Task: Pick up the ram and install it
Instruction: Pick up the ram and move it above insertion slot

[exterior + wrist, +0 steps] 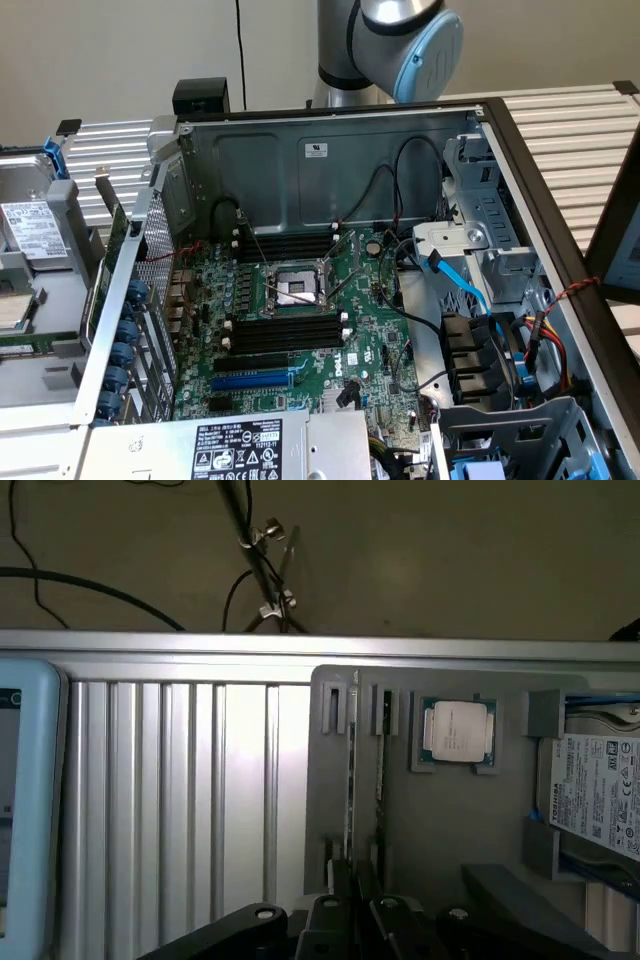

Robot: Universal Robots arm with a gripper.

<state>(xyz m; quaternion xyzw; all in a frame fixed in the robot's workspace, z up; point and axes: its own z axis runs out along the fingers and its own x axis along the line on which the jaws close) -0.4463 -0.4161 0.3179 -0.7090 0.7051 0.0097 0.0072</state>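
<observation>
Two thin green ram sticks stand on edge, side by side, in slots of a grey holder tray (440, 820). One ram stick (352, 770) runs straight in under my gripper (355, 880); the other (380, 765) lies just beside it. My gripper's black linkage sits over the near ends of both sticks and hides them. In the exterior view the open computer case shows its green motherboard (365, 330) with black memory slots (285, 335) in front of the processor socket (295, 290) and more slots (285, 245) behind it.
A processor chip (458, 730) sits in a pocket of the tray, and a labelled hard drive (600, 790) lies past it. Ribbed aluminium table (180, 780) borders the tray. In the case are a blue expansion slot (255, 380), blue and black cables (470, 290) and the arm's elbow (400, 40) behind it.
</observation>
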